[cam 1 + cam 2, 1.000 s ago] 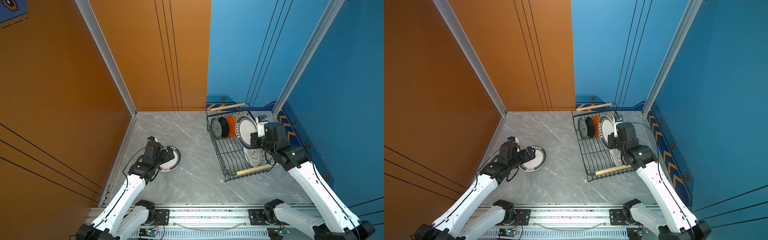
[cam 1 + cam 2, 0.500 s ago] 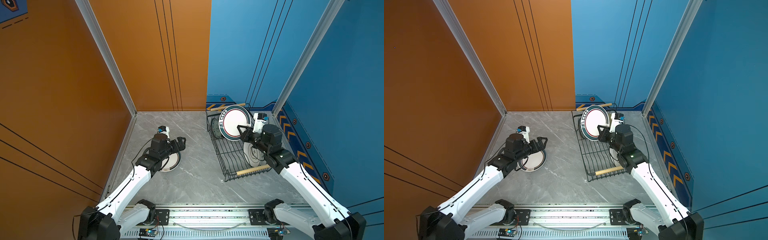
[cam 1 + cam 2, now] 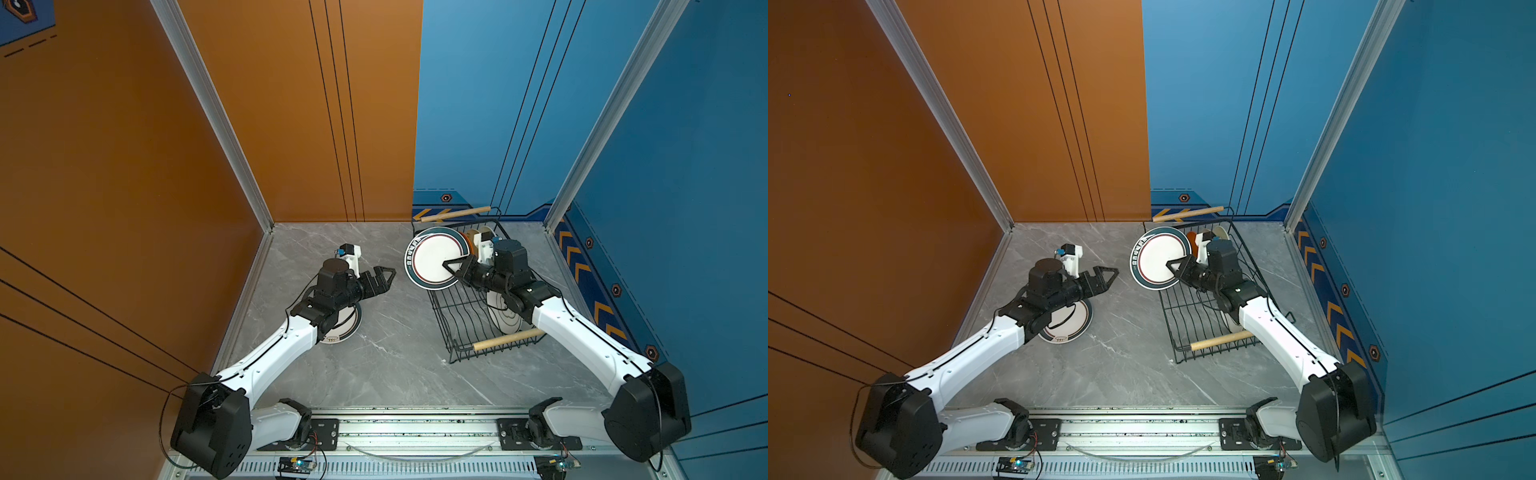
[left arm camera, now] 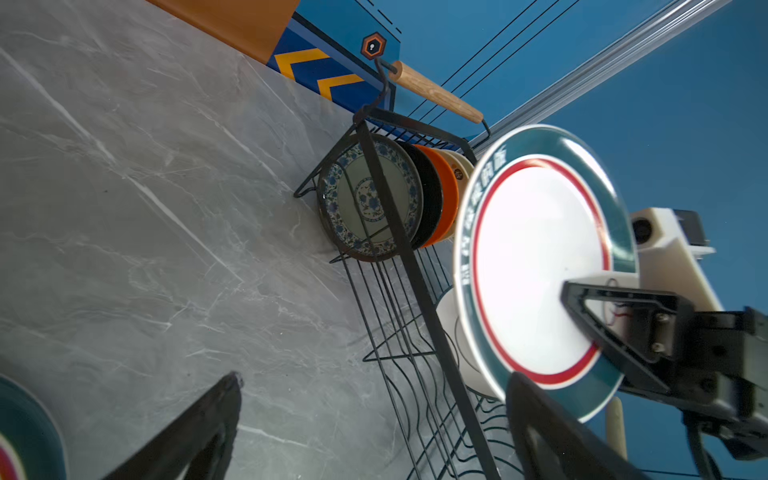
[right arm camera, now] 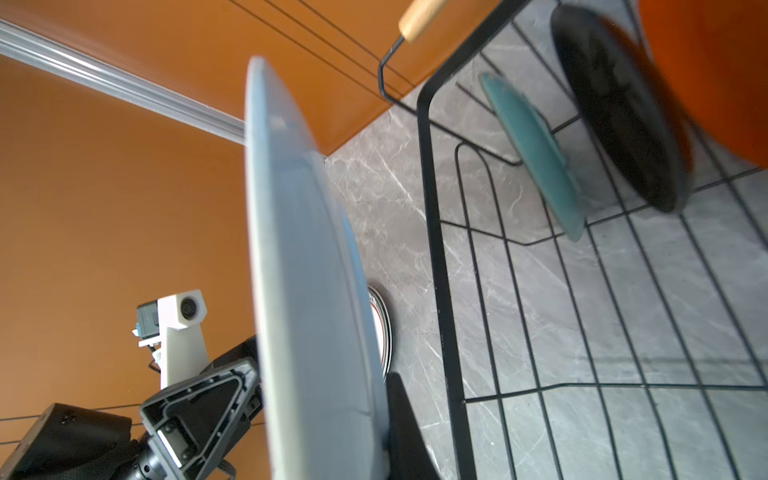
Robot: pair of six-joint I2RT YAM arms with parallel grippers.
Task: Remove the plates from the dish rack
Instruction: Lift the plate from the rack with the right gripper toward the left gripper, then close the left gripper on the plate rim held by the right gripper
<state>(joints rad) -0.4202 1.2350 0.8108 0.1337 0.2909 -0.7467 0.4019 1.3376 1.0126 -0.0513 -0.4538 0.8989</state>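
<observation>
Ok, mid-handover I think. At 9 o'clock: left gripper [image 3: 390,274] jaws wide, empty, aimed toward 3 o'clock; one unloaded plate [image 3: 348,328] flat under its arm. Centre: right gripper [image 3: 448,266] pinched shut on the rim of the teal-rimmed plate [image 3: 432,257], held tilted over the 10 o'clock corner of the dish rack [image 3: 442,328]. Rack sits at 2 o'clock: small plates [image 4: 370,195] at its 12 end, white plates [image 3: 505,320] at 6. Next, my guess: feed rim between left jaws, close, then release right.

At least seven plates [image 4: 536,266], one dish rack [image 3: 505,340], two robot arms [image 3: 270,357].
</observation>
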